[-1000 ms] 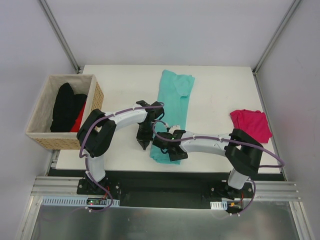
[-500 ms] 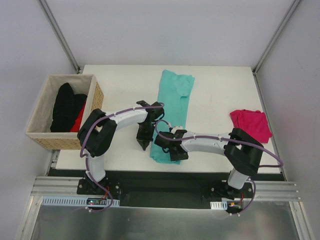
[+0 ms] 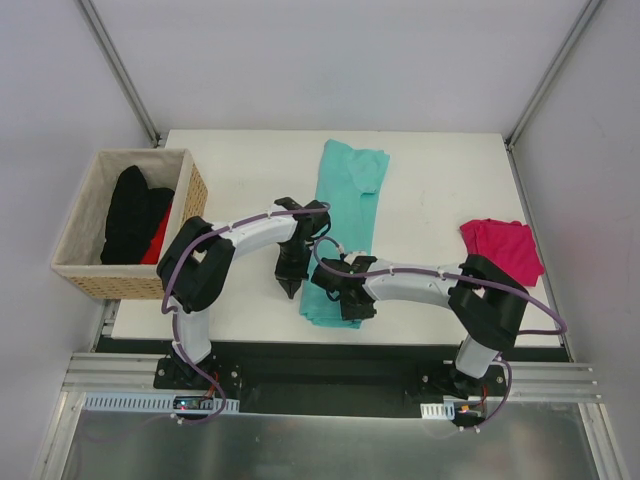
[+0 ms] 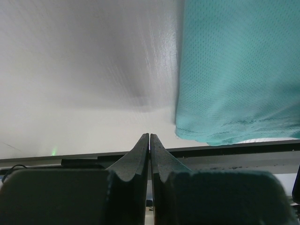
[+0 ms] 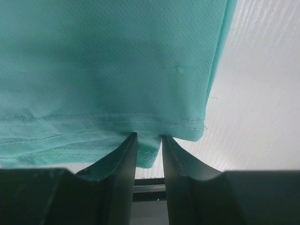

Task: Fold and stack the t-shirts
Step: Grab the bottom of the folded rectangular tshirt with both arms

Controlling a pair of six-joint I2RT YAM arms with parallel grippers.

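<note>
teal mesh t-shirt (image 5: 117,61) — right end effector (image 5: 149,137) straddles its stitched hem, clamp unclear; left end effector (image 4: 149,136) pressed together.

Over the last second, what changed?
Right gripper stayed at the teal t-shirt's near hem, jaws narrowing around it. Left gripper stayed shut beside the shirt, barely shifted. Pink t-shirt and basket unchanged.

Left hand (image 4: 149,140) pinched closed, right hand (image 5: 149,139) narrowly parted.
</note>
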